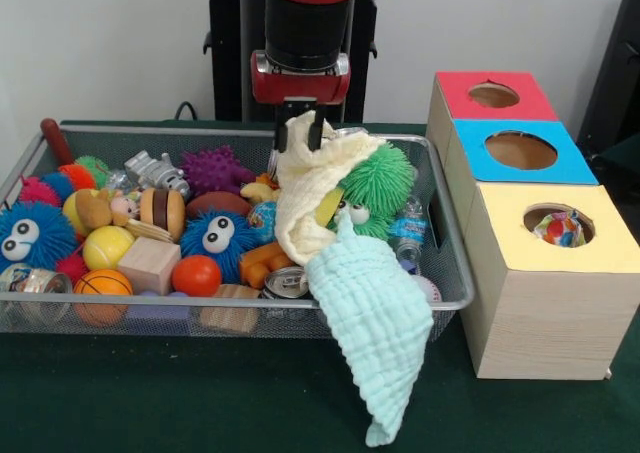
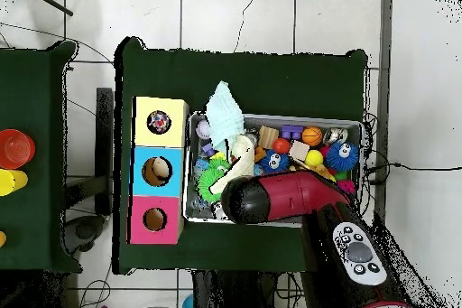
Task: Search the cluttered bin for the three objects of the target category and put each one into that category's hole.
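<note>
The gripper (image 1: 301,133) stands at the far side of the wire mesh bin (image 1: 440,295), its black fingers (image 1: 316,131) clenched on the top edge of a cream cloth (image 1: 305,195); in the overhead view the red and black arm (image 2: 280,198) hides the grasp altogether. The cream cloth is soft and crinkled, hanging down into the bin and covering part of the green spiky ball (image 1: 378,185) and whatever lies beneath. A pale mint cloth (image 1: 372,325), quilted in small squares, drapes over the bin's near rim and hangs down to the green bench (image 1: 150,398). Beside the bin stands a wooden box (image 1: 545,318) with three round holes, its tops red (image 1: 492,95), blue (image 1: 520,151) and yellow (image 1: 560,227); a multicoloured object shows inside the yellow hole, too little of it visible to identify. Elsewhere the bin holds blue fuzzy balls with eyes (image 1: 216,237), a purple spiky ball (image 1: 214,168), a wooden block (image 1: 148,264), a red ball (image 1: 196,275) and a crushed can (image 1: 288,283), much of it overlapped.
</note>
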You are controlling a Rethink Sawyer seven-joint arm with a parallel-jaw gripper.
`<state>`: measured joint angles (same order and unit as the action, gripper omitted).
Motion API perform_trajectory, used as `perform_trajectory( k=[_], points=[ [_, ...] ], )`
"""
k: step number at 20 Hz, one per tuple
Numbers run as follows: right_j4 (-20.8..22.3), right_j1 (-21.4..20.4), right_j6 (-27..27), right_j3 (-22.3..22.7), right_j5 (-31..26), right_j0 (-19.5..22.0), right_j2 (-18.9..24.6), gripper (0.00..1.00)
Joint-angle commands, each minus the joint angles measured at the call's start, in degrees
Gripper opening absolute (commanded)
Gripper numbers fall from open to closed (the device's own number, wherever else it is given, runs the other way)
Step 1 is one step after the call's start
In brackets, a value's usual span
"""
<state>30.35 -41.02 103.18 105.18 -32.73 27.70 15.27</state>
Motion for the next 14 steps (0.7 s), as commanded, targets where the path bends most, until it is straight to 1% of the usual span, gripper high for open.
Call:
perform_trajectory(
  k=[1,5,8,10,13,14],
  points=[
    [-1.57,3.13,6.28,-5.07,0.86,0.06,-1.06,1.0],
    [-1.84,2.7,4.94,-4.63,0.3,0.54,-0.63,1.0],
    [-2.37,1.33,2.24,-2.75,-0.35,2.66,0.71,1.0],
    [-3.33,-3.19,0.52,1.35,-0.41,4.85,1.69,1.0],
    [-4.98,-10.62,-4.56,8.28,-2.41,9.32,3.36,1.0],
    [-5.29,-12.71,-6.13,10.61,-2.01,11.27,4.11,1.0]
  ],
)
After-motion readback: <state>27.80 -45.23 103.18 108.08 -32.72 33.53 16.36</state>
